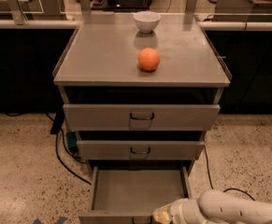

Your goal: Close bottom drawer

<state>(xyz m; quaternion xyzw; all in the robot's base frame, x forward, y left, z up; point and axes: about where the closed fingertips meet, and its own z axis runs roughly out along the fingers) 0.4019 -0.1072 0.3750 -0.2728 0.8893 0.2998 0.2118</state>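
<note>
The bottom drawer [138, 190] of the grey metal cabinet stands pulled far out toward me, and its inside is bare. Its front edge [112, 216] lies at the bottom of the view. My gripper [162, 216] sits at the end of a white arm coming in from the lower right, right at the drawer's front edge, a little right of centre. The drawer's handle is hidden.
The top drawer [141, 117] and the middle drawer [140, 150] sit slightly out. An orange [149, 59] and a white bowl [146, 21] rest on the cabinet top [98, 55]. Black cables [60, 148] run over the speckled floor at the left. Dark counters stand behind.
</note>
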